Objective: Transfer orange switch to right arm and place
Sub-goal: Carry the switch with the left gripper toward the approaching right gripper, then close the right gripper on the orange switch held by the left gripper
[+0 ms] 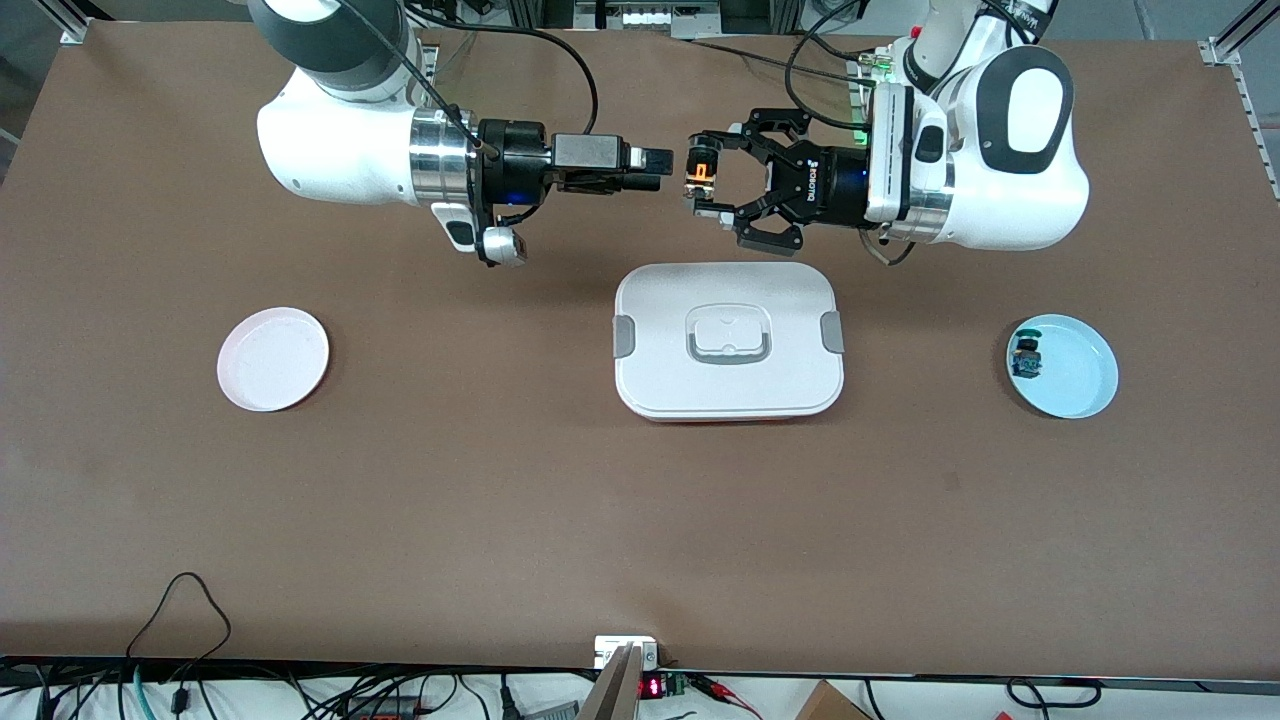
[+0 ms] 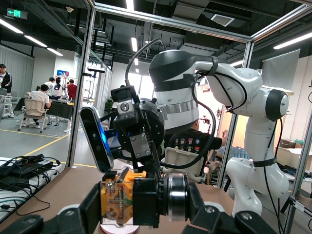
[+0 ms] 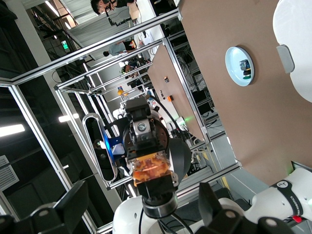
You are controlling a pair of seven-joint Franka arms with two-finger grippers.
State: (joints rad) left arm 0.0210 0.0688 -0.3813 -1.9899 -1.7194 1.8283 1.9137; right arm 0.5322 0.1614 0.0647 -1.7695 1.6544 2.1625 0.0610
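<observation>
**Switch held between the two grippers**

We see little of the orange switch [image 1: 703, 171] from the front, since the left gripper [image 1: 702, 186] is clamped on it in the air over the table [image 1: 500, 480], above the white lidded box [image 1: 729, 340]. The right gripper [image 1: 655, 168] faces it with fingers apart, not touching. The left wrist view shows its amber block. A blue part [image 1: 1027, 357] lies on the blue plate [image 1: 1075, 380]; the pink plate [image 1: 273, 358] sits toward the right arm's end.

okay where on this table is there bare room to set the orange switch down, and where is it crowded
Bare brown table runs wide between the white lidded box and the front camera's edge, and between that box and the pink plate. The pink plate itself holds nothing. It is crowded above the box, where the left gripper holds the orange switch facing the open right gripper. The blue plate already carries a small part.
</observation>
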